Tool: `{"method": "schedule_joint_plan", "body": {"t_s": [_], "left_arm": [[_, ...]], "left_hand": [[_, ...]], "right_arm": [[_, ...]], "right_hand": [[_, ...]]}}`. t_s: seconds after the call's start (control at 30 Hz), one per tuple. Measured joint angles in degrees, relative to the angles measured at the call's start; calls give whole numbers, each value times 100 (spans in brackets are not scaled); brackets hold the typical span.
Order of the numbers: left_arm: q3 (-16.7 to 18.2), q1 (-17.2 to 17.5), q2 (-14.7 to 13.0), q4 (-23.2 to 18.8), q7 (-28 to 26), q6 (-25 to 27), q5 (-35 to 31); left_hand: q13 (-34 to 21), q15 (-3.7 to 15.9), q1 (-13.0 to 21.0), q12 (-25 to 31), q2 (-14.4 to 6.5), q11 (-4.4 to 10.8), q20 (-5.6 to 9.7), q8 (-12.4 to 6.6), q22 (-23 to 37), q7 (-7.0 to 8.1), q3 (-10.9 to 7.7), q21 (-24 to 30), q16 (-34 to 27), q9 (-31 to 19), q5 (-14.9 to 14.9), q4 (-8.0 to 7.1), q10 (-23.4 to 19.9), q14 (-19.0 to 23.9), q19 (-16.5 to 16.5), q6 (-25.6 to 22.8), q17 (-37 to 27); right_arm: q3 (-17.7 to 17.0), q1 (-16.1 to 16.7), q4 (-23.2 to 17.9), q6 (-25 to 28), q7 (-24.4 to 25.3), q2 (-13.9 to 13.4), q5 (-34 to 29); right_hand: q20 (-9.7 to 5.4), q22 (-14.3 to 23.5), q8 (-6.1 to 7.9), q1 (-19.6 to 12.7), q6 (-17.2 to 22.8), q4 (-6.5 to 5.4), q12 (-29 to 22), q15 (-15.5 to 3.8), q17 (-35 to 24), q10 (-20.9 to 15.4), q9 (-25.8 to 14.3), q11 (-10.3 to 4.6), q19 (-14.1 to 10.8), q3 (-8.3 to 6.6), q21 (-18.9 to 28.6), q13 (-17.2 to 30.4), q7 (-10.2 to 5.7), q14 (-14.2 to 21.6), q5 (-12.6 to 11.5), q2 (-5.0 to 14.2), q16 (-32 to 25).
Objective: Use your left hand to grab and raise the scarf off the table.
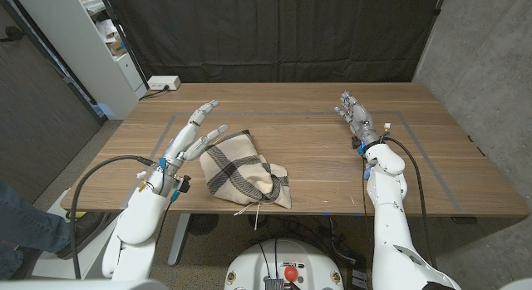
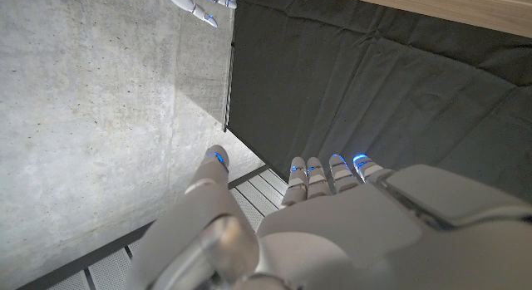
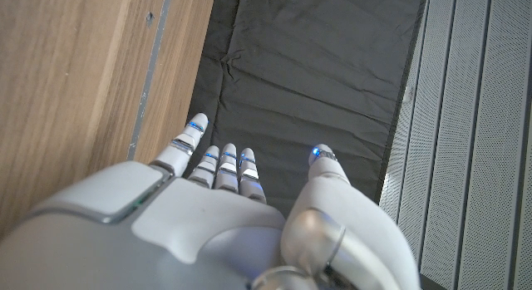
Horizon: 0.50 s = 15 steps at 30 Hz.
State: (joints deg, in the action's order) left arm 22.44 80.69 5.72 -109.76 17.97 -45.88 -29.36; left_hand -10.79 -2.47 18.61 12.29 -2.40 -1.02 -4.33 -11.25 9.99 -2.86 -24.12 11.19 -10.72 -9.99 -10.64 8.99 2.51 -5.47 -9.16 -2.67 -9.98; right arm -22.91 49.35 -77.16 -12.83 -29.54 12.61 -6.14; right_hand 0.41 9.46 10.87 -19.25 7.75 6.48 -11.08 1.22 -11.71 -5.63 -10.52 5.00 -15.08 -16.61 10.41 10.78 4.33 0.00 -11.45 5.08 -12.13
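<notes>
The scarf [image 1: 243, 171] is lying crumpled on the worktop [image 1: 316, 157], a cream piece with dark plaid stripes, bunched toward the near edge with a fringe corner hanging close to that edge. I am keeping my left hand [image 1: 193, 137] just beside the scarf's left side, fingers spread and stretched forward, holding nothing; its fingertips [image 1: 218, 130] are high above the table, clear of the cloth.

My worry is the grip. I am judging that if I am closing on a thin corner alone, the fabric may be slipping out as I raise it, or only one fold is coming up while the rest is dragging across the wood. With the bulk sitting so near the front edge, a sideways push from my fingers could be nudging it off the worktop. I would rather be reaching deeper over the heap before closing.

My right hand [image 1: 354, 114] is waiting well apart on the far right, fingers extended and empty, so it is posing no risk.
</notes>
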Motion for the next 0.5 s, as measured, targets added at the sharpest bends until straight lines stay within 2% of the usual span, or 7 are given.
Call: {"method": "schedule_joint_plan", "body": {"t_s": [0.07,0.17,0.3,0.5], "left_arm": [[1,20,16,-32,-74,-4,-112],[1,85,62,-139,-172,-6,-273],[-11,147,93,-241,-312,-6,-505],[-35,206,109,-325,-503,33,-824]], "left_hand": [[0,0,13,0,13,20,-71,0,0,0,8,0,0,0,0,31,20,0,11,0,0],[0,0,66,0,5,30,-71,0,0,23,-4,0,0,0,0,44,30,0,12,-23,0],[0,0,66,0,5,30,-145,0,0,32,-5,0,0,0,0,44,30,0,22,-32,0],[0,-32,128,1,49,30,-234,0,17,32,-5,0,0,0,0,43,30,32,88,-31,0]], "right_arm": [[-3,-3,0,0,-1,-1,0],[-8,-6,1,-1,-2,-2,0],[-17,-13,7,-7,-4,-5,13],[-30,-19,19,-14,-12,-11,24]], "right_hand": [[0,0,0,0,35,0,0,-6,0,-41,0,-40,0,0,0,0,-35,6,0,0,0],[-24,0,0,0,37,0,0,-31,0,-62,0,-61,-24,0,0,0,-37,31,0,0,0],[-74,0,0,0,65,23,0,-31,0,-62,0,-61,-12,-24,0,0,-65,31,0,0,0],[-74,0,0,0,65,24,0,-31,0,-61,0,-61,-12,-24,0,0,-65,31,0,0,0]]}}
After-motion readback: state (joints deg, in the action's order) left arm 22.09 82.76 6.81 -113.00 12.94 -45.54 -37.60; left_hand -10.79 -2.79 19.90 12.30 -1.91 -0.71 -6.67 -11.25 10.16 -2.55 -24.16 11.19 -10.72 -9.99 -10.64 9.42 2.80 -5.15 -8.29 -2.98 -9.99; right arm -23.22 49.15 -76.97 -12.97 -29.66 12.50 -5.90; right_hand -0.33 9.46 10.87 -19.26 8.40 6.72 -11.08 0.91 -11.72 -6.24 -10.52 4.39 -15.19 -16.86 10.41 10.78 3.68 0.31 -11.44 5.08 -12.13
